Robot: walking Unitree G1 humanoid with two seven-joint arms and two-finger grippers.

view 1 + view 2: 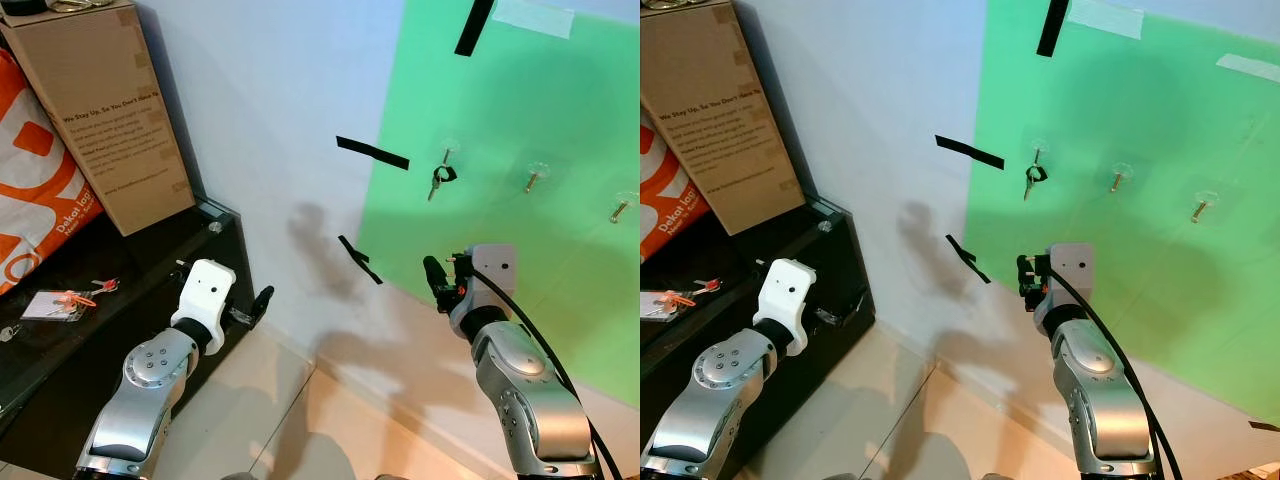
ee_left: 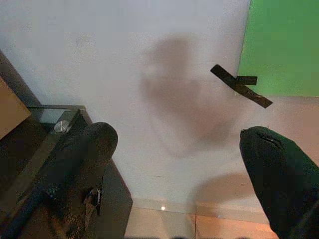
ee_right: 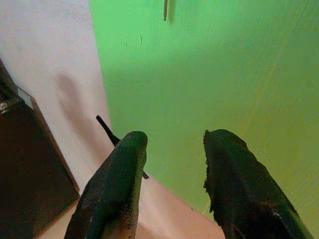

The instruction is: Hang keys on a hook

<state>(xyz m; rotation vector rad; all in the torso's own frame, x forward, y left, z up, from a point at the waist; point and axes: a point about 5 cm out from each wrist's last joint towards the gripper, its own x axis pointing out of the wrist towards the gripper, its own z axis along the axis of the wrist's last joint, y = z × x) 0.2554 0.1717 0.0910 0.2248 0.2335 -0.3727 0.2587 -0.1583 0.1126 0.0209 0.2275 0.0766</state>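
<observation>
1. The keys [image 1: 441,178] are hanging on the leftmost hook [image 1: 447,153] of three hooks fixed on the green sheet [image 1: 560,230], which is covering the right part of the white wall [image 1: 280,120].
2. The right gripper [image 1: 437,280] is pointing toward the green sheet, below the keys and clearly apart from them. It is not touching the keys or the hook.
3. In the right wrist view the two black fingers [image 3: 119,189] of this gripper are standing apart with a gap between them, and nothing is sitting in this gap. Near the upper edge of that view a thin metal piece [image 3: 165,10] is hanging in front of the green sheet; I cannot tell exactly which part of the keys it is.
4. The middle hook [image 1: 534,178] and the right hook [image 1: 622,207] are carrying nothing.
5. The left gripper [image 1: 260,303] is hanging low beside the black cabinet [image 1: 150,290], well apart from the keys. In the left wrist view its fingers [image 2: 79,169] are spread wide and are holding nothing.
6. Strips of black tape [image 1: 372,152] are sticking on the wall near the left edge of the green sheet.
7. On the black cabinet a cardboard box [image 1: 100,110] is leaning, with an orange bag [image 1: 35,190] beside it. Another small set of keys with an orange tag [image 1: 72,298] is lying on the cabinet top, to the left of the left arm.
</observation>
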